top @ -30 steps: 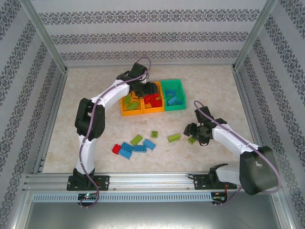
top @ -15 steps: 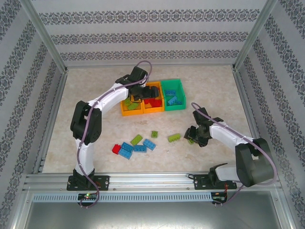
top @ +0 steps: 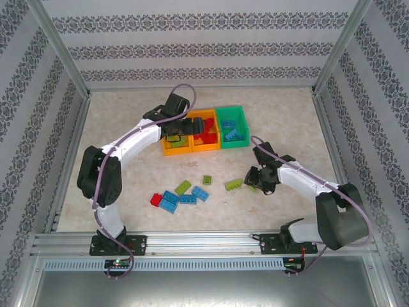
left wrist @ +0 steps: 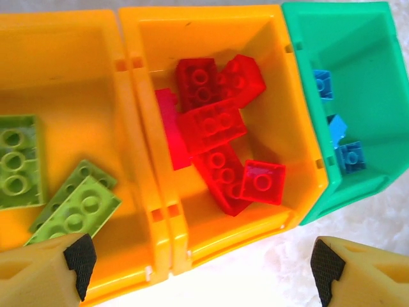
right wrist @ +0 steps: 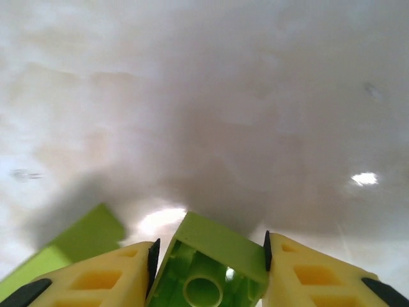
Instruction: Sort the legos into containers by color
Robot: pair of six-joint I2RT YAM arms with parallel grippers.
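From above, my left gripper [top: 188, 130] hangs over the row of containers, which sits toward twelve o'clock of the table [top: 287, 128]. The row runs left orange bin [top: 177, 152], middle orange bin [top: 206, 147], green bin [top: 234, 144], each touching the next. My right gripper [top: 254, 182] is low at about four o'clock from the table's middle. A loose lime brick [top: 233, 184] lies just beside it at its nine o'clock. More legos are scattered around seven o'clock: a red brick [top: 155, 199], a cluster of blue bricks [top: 185, 197], and two more lime pieces [top: 183, 187] above them. From this height I cannot make out how either pair of jaws stands.

My left wrist camera settles that for the left side. The two fingertips [left wrist: 80, 256] stand far apart at the lower corners with nothing between them, so the jaws are wide and hold nothing. Below them, green bricks [left wrist: 70, 208] lie in the left orange bin at nine o'clock. Red bricks [left wrist: 214, 128] are piled in the middle bin, and small blue bricks [left wrist: 348, 153] rest in the green bin at three o'clock.

On my right wrist camera both yellow fingers [right wrist: 108, 278] are closing on the sides of a lime brick [right wrist: 208, 268], not yet clamped between the pads, with its hollow underside facing the lens. It seems to be at or just above the table, though the blur leaves that unsure. A second lime edge [right wrist: 70, 246] shows at eight o'clock.
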